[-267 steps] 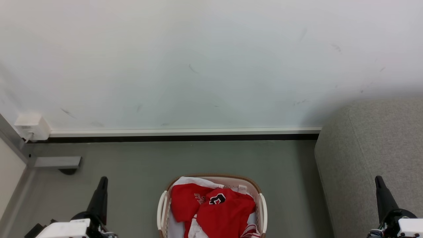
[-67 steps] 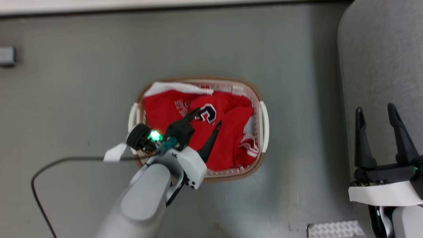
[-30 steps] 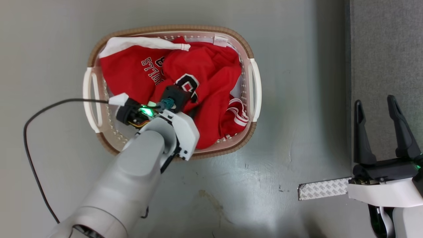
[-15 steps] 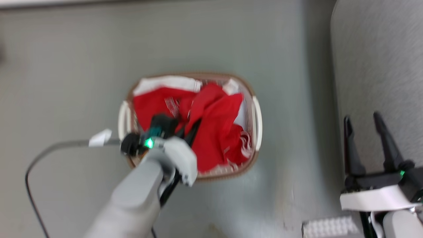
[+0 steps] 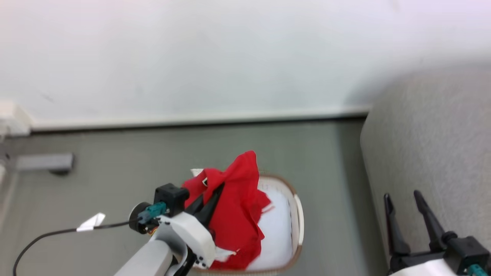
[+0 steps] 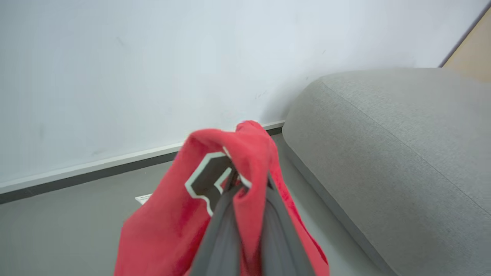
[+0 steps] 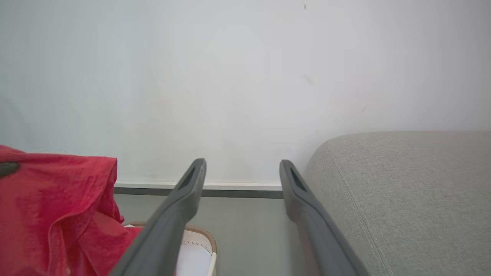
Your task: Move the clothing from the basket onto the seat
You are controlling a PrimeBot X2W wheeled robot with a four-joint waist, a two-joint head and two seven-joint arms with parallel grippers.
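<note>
My left gripper (image 5: 209, 199) is shut on the red clothing (image 5: 238, 207), which hangs bunched up above the cream basket (image 5: 297, 218). The basket's white bottom shows to the right of the fabric. In the left wrist view the clothing (image 6: 180, 199) wraps over my fingertips, its black-and-white number patch turned towards the camera. The grey seat (image 5: 429, 153) stands to the right of the basket. My right gripper (image 5: 401, 194) is open and holds nothing, in front of the seat's edge. The right wrist view shows the right gripper (image 7: 242, 164), the clothing (image 7: 50, 207), the basket's rim (image 7: 203, 234) and the seat (image 7: 402, 191).
A white wall with a pale baseboard (image 5: 191, 119) runs behind the grey-green floor (image 5: 134, 161). A grey metal foot (image 5: 42, 163) and a white box (image 5: 11, 115) sit at the far left. A black cable with a white tag (image 5: 90, 221) trails from my left wrist.
My left gripper has shut on the red clothing and lifted it up out of the basket. The head camera has tilted up towards the wall. My right gripper has opened.
</note>
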